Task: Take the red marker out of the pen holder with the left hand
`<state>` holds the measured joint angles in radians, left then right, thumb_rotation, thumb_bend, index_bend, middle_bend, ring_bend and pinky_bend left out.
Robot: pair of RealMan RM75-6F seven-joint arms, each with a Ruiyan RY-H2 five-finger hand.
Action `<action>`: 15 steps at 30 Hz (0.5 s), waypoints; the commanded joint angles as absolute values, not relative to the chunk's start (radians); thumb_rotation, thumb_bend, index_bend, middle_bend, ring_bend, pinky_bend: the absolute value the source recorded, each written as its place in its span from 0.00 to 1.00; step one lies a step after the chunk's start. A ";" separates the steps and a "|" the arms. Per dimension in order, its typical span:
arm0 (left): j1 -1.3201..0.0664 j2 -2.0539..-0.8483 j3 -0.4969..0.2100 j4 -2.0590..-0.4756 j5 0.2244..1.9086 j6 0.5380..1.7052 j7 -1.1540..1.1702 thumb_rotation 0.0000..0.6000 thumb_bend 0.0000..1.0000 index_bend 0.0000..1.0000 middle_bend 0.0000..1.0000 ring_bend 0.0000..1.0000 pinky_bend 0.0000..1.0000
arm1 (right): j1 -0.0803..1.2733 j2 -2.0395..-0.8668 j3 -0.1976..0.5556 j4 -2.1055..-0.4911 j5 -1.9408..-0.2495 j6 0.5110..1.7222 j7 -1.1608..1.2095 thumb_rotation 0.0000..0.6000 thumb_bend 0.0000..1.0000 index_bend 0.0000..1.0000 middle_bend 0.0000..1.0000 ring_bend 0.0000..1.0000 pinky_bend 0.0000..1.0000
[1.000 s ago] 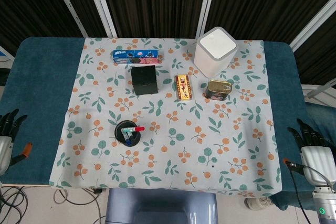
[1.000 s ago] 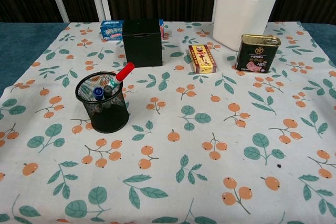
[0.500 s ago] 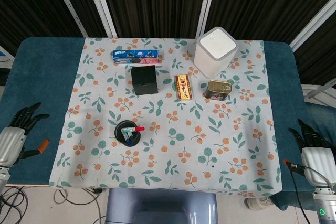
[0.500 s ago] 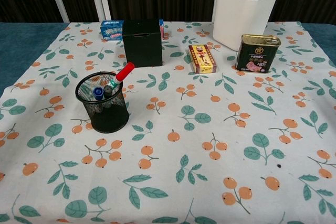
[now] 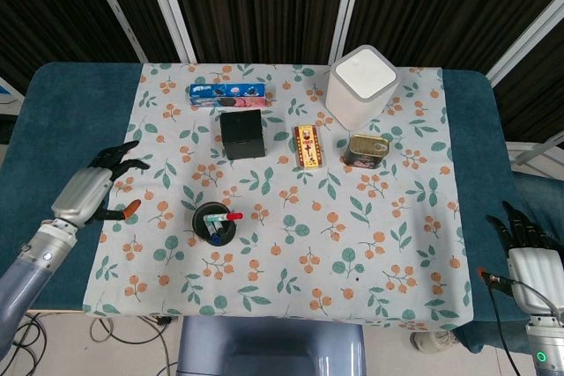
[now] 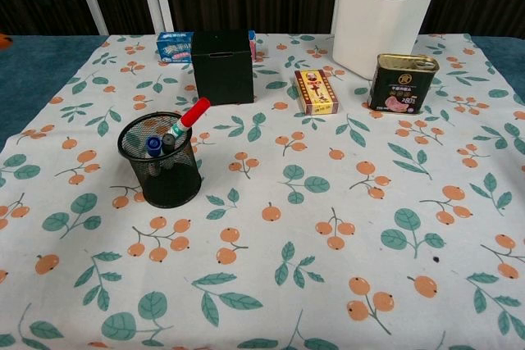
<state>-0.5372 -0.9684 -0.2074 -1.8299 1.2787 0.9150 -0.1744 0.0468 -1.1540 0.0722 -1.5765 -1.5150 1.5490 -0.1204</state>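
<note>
A black mesh pen holder (image 5: 215,224) (image 6: 162,161) stands on the left half of the flowered cloth. The red-capped marker (image 5: 230,216) (image 6: 191,115) leans out of it toward the right, beside a blue-capped and a dark pen. My left hand (image 5: 92,188) hovers over the cloth's left edge, well left of the holder, fingers apart and holding nothing. My right hand (image 5: 526,257) rests at the table's front right corner, fingers spread and empty. The chest view shows only an orange speck at its left edge, and neither hand plainly.
Behind the holder stands a black box (image 5: 241,134) with a blue cookie pack (image 5: 227,92) beyond it. A small yellow-red box (image 5: 307,146), a tin can (image 5: 364,150) and a white cube-shaped container (image 5: 361,85) sit at the back right.
My left hand has risen from the front left corner and travelled inward toward the cloth's left edge, nearer the pen holder. The right hand and all objects stay put.
</note>
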 commanded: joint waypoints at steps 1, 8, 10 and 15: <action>-0.663 -1.004 -0.249 -1.848 1.126 0.801 -0.059 1.00 0.31 0.28 0.00 0.00 0.01 | 0.046 -1.154 0.073 -1.576 -1.514 1.550 -0.119 1.00 0.18 0.19 0.00 0.10 0.19; -0.767 -1.079 -0.243 -1.868 0.945 0.750 0.051 1.00 0.31 0.33 0.00 0.00 0.01 | 0.043 -1.151 0.075 -1.575 -1.513 1.555 -0.110 1.00 0.18 0.20 0.00 0.10 0.19; -0.781 -1.105 -0.240 -1.869 0.920 0.775 0.079 1.00 0.31 0.36 0.01 0.00 0.01 | 0.042 -1.150 0.076 -1.575 -1.512 1.554 -0.106 1.00 0.18 0.19 0.00 0.10 0.19; -0.813 -1.211 -0.219 -1.879 0.854 0.884 0.191 1.00 0.31 0.37 0.01 0.00 0.00 | 0.043 -1.152 0.074 -1.573 -1.524 1.559 -0.113 1.00 0.18 0.19 0.00 0.10 0.19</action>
